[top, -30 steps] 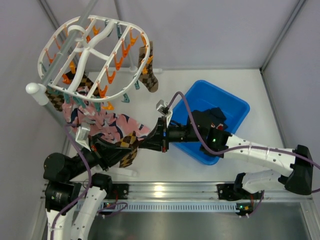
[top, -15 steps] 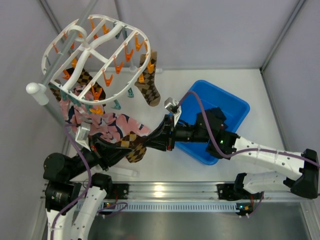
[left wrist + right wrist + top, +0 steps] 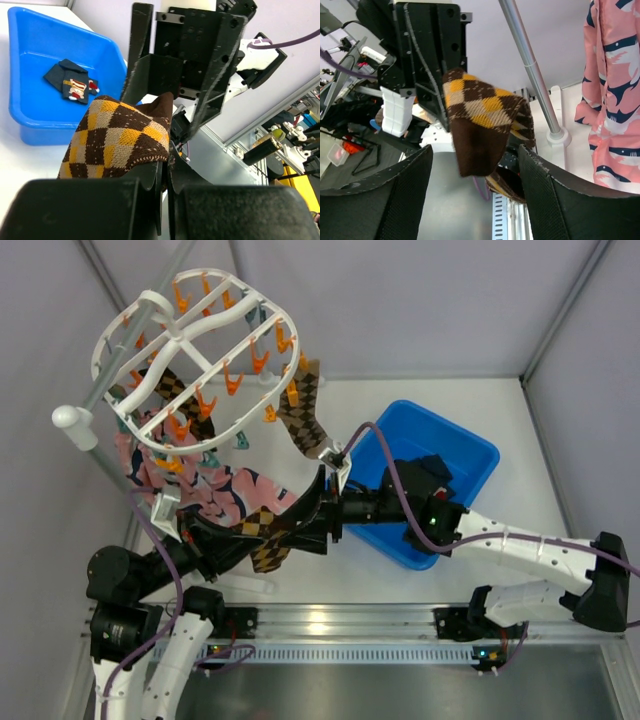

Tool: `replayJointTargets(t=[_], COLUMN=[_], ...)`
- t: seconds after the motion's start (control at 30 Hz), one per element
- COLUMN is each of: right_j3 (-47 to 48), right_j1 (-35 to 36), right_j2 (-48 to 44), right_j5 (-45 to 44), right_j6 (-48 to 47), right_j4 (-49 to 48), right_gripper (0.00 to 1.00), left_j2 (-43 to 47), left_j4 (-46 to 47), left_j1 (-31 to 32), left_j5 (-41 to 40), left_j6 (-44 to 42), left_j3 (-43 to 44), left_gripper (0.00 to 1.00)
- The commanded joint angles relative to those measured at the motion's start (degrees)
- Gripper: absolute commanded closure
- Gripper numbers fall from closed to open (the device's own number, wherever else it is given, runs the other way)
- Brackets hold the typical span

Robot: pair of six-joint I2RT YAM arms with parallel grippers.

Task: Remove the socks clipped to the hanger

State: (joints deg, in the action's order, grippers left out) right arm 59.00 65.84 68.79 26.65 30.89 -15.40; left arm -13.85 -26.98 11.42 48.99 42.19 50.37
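The left tool [image 3: 167,167] is clamped on a brown checkered sock [image 3: 120,135], pinching its edge. The right tool [image 3: 472,165] faces it with fingers spread wide either side of that sock, apparently not touching it. Above, the white hanger [image 3: 190,350] hangs tilted on the pole [image 3: 527,60], a second checkered sock [image 3: 300,405] and a pink cloth [image 3: 215,490] hanging from it. A navy sock [image 3: 70,82] lies in the blue bin [image 3: 470,455] on the table [image 3: 420,390].

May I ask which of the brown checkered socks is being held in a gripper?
The checkered sock in the left gripper, off the hanger; the others hang clipped.
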Motion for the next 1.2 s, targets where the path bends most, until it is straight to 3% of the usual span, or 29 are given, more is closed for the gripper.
replayJointTargets(t=[0.0, 0.07, 0.1, 0.13, 0.17, 0.23, 0.27, 0.4, 0.6, 0.67, 0.7, 0.73, 0.77, 0.87, 0.97, 1.0, 1.1, 1.17], right_j3=[4.0, 4.9, 5.2, 5.2, 5.2, 4.7, 4.6, 4.3, 1.5, 1.9, 3.0, 3.6, 3.7, 2.8, 3.0, 4.4, 10.9, 18.9], right_j1=[0.7, 0.7, 0.7, 0.7, 0.7, 0.7, 0.5, 0.0, -2.1, -3.3, -3.9, -4.8, -6.3, -9.8, -14.5, -15.8, -19.7, -20.6], right_j2=[2.4, 3.8, 4.2, 4.2, 4.1, 2.5, 1.7, -4.0, -16.8, -20.1, -20.5, -21.1, -21.2, -21.7, -18.5, -16.9, -6.2, 4.3], right_j5=[0.0, 0.3, 0.0, -1.5, -2.9, -8.0, -10.1, -29.6, -49.6, -53.9, -57.0, -58.3, -59.2, -59.4, -47.7, -37.9, -23.3, -20.3], right_j6=[1.2, 2.7, 3.0, 3.4, 3.1, 1.5, 0.7, -5.3, -9.4, -9.1, -8.6, -8.5, -8.7, -10.8, -15.9, -18.0, -22.3, -25.0], right_j4=[-4.2, -5.8, -6.1, -6.0, -5.3, -1.7, 0.8, 14.9, 32.1, 37.3, 42.3, 44.7, 45.9, 44.2, 34.7, 32.1, 24.2, 23.0], right_gripper=[0.35, 0.51, 0.65, 1.00, 1.00, 1.00, 1.00, 1.00, 1.00, 0.62, 0.38, 0.05, 0.00, 0.00, 0.01, 0.01, 0.01, 0.01], left_j2=[0.0, 0.0, 0.0, 0.0, 0.1, 0.1, 0.0, 0.6, 0.9, 0.9, 1.0, 0.9, 0.9, 0.9, 1.0, 0.9, 1.2, 1.5], left_j4=[2.1, 2.0, 2.1, 2.0, 2.1, 2.0, 2.1, 2.1, 2.1, 2.1, 2.1, 2.1, 2.0, 2.0, 2.0, 2.1, 2.1, 2.1], left_j1=[0.2, 0.2, 0.2, 0.2, 0.2, 0.2, 0.2, 0.2, 0.2, 0.2, 0.2, 0.2, 0.2, 0.2, 0.2, 0.2, 0.2, 0.2], left_j5=[1.4, 1.6, 1.6, 1.5, 1.3, 0.7, 0.4, -1.0, -1.3, -1.1, -1.1, -1.2, -1.0, -1.0, -0.8, -0.7, -0.2, 0.0], left_j6=[-0.1, -0.1, 0.0, 0.1, 0.1, 0.3, 0.5, 0.7, 0.2, 0.0, -0.2, -0.2, -0.3, -0.5, -0.6, -0.5, -0.3, 0.0], left_j3=[1.4, 1.4, 1.2, 1.1, 1.1, 0.8, 0.7, 0.1, -1.9, -2.6, -2.7, -2.9, -3.1, -3.7, -4.1, -4.1, -3.8, -3.4], left_gripper=[1.00, 1.00, 1.00, 1.00, 0.91, 0.48, 0.02, 0.02, 0.01, 0.02, 0.01, 0.02, 0.02, 0.01, 0.02, 0.02, 0.02, 0.02])
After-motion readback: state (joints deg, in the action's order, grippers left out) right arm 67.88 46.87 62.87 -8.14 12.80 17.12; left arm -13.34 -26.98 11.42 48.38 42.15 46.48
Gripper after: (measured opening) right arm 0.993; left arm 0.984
